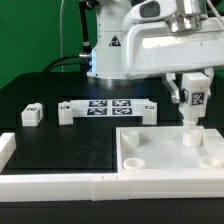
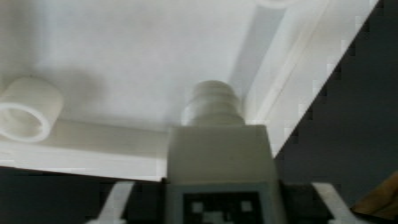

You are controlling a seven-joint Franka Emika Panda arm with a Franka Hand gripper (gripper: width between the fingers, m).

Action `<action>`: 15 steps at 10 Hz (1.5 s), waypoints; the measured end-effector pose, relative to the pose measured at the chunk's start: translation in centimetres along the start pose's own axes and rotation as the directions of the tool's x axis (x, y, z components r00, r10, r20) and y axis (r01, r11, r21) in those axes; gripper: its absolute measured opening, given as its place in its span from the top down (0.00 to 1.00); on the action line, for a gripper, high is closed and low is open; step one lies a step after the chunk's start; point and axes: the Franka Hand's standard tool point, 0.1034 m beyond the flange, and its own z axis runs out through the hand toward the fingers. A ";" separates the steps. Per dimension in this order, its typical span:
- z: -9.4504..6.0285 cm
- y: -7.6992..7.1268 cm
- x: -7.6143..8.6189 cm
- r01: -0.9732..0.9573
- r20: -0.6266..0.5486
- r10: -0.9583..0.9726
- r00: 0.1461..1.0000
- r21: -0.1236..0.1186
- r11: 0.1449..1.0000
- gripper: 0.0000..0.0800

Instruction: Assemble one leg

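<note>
leg (image 1: 190, 125) at right-centre of exterior frame, long axis vertical, tagged face toward camera, narrow end pointing down into white tray (image 1: 165, 152) at lower right. contact with tray floor: cannot tell. gripper (image 1: 193, 98) clenched on leg's upper part. wrist view alone shows rounded tip (image 2: 214, 100) beside tray's rim wall, round post (image 2: 27, 108) well apart. exterior view alone shows second leg (image 1: 30, 114) at left, marker board (image 1: 105, 108) at centre.
</note>
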 end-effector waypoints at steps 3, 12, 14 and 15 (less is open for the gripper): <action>2.1 -0.3 2.8 -0.003 -0.022 0.003 1.000 0.013 1.000 0.64; 4.3 -1.6 3.2 0.015 -0.117 -0.013 0.993 0.010 1.000 0.64; 4.4 -1.4 3.4 0.020 -0.116 -0.019 0.993 0.008 1.000 0.64; 4.1 -1.4 3.4 -0.004 -0.097 0.005 0.995 0.010 1.000 0.64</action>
